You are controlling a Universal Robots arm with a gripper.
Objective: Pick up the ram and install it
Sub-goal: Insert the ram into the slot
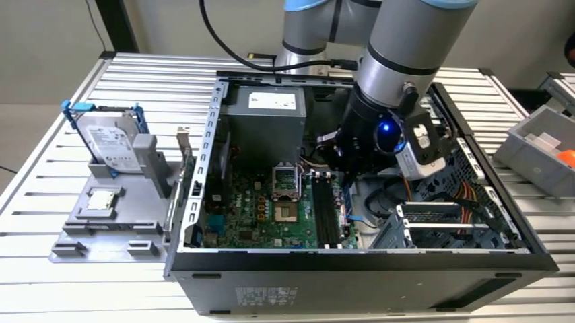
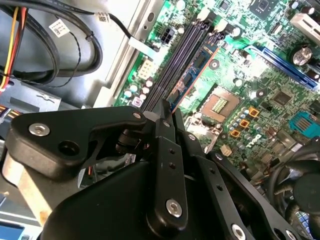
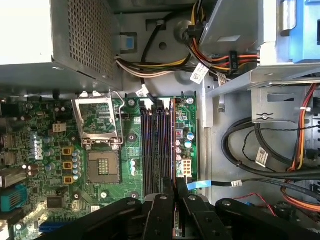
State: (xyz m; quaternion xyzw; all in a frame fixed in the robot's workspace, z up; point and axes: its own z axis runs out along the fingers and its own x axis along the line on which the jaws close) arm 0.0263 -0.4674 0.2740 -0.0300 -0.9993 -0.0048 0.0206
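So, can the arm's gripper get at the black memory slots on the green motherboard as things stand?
Probably yes. The gripper sits right over the black memory slots, apparently closed on the thin blue-green ram stick, which is not yet in a slot. The cable bundles lie beside the board, not across the slots.

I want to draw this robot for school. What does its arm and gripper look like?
The arm is a fat silver tube with grey-blue caps at its joints and a black cable hanging behind it. Near the wrist it turns black, with a small glowing blue light and a black-and-white box on the side. The gripper is black, built from flat bars joined by shiny silver bolts.
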